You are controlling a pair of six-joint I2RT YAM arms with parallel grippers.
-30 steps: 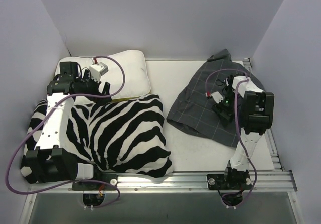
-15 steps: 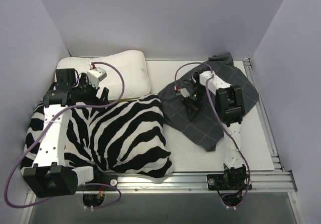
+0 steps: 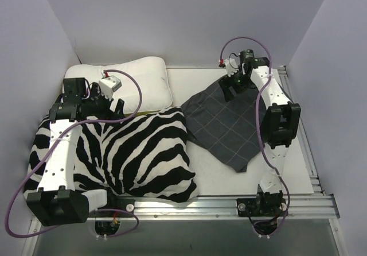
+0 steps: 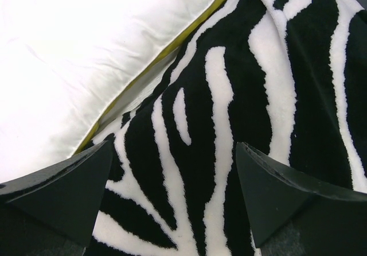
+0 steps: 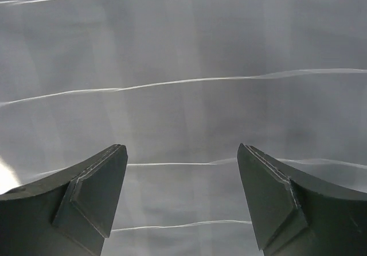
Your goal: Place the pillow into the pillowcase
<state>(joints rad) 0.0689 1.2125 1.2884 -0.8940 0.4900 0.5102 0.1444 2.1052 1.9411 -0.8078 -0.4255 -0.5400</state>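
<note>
The white pillow (image 3: 146, 81) lies at the far left, its near edge against the big zebra cushion (image 3: 137, 152). My left gripper (image 3: 117, 105) hovers open over that seam; in the left wrist view the pillow (image 4: 74, 55) shows its yellow side edge, and the zebra cushion (image 4: 241, 95) lies under the left gripper (image 4: 175, 152). The dark grey checked pillowcase (image 3: 229, 124) lies spread flat at centre right. My right gripper (image 3: 229, 88) is over its far edge, open and holding nothing. In the right wrist view the pillowcase (image 5: 183, 66) fills the frame beneath the right gripper (image 5: 182, 150).
Lilac walls close in the table on the left, back and right. A metal rail (image 3: 200, 201) with both arm bases runs along the near edge. A bare white strip of table (image 3: 192, 84) separates pillow and pillowcase.
My right gripper dragged the pillowcase leftward and flatter, then moved to its far edge and opened. The left arm shifted slightly at first, then stayed still.
</note>
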